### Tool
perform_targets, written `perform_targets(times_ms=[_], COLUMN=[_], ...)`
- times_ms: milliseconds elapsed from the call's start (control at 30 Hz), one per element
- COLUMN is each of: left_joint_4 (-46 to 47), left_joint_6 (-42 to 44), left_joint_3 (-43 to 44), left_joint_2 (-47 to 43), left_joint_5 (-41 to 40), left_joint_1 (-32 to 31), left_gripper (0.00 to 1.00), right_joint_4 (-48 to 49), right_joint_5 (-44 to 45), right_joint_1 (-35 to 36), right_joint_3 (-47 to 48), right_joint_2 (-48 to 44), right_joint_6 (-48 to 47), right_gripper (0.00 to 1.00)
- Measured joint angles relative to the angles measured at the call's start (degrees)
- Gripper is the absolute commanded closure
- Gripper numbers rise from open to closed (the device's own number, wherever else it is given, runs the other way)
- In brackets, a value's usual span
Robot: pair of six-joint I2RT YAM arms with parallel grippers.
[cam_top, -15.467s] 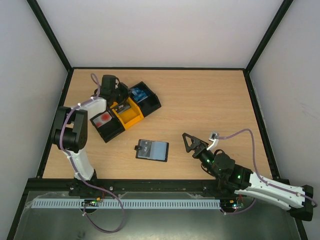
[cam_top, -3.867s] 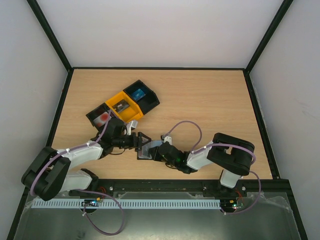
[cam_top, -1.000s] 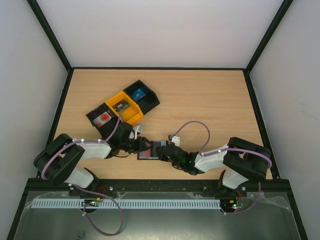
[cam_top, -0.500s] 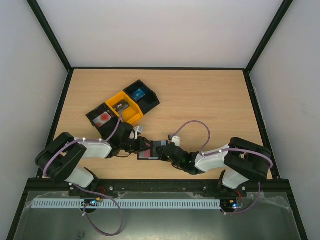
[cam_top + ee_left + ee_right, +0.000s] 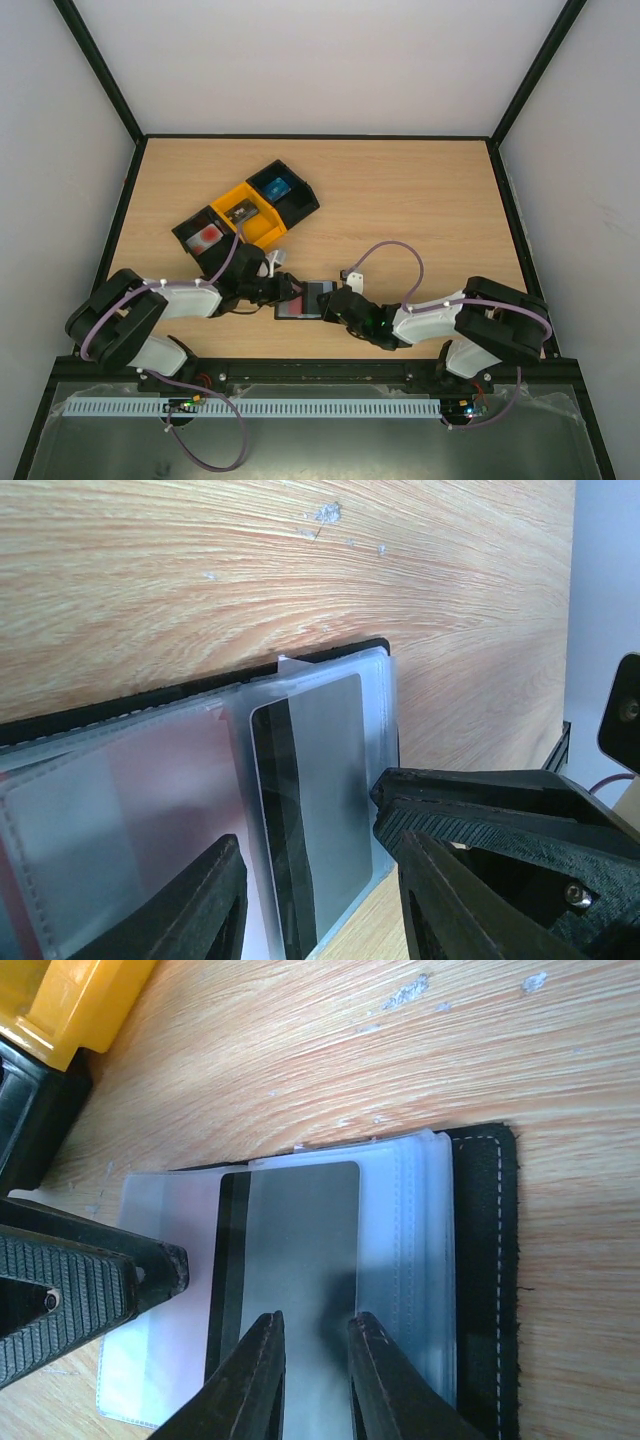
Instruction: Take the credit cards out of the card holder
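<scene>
Lying open on the worktop (image 5: 420,200) near its near edge, the card holder (image 5: 300,303) sits between both arms, clear sleeves fanned out. A grey card (image 5: 300,1250) with a black stripe shows inside the top sleeve. Left gripper (image 5: 320,880): fingers partly open and released, one ribbed pad (image 5: 90,1295) on the sleeve's left part. Right gripper (image 5: 315,1325): fingers narrowly parted, tips over the card's near end, clamping nothing. Bins (image 5: 245,218) to the far left; a blue card (image 5: 278,187) and a red one (image 5: 207,237) lie inside.
</scene>
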Motion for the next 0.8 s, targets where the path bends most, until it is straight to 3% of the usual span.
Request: perform_targets(times_ms=[300, 800], left_joint_4=[0.44, 4.04], left_joint_6=[-0.02, -1.27], left_joint_3=[0.0, 0.0], left_joint_2=[1.81, 4.74], left_joint_5=[0.04, 1.05], left_joint_1=[0.0, 0.0], left_gripper=[0.56, 0.69], right_joint_4=[1.57, 3.78], right_joint_5=[-0.57, -0.76], right_joint_1=[0.0, 0.0], right_joint_3=[-0.48, -1.31], right_joint_2=[0.87, 1.4], right_joint_6=[0.04, 0.35], right_gripper=[0.8, 0.81])
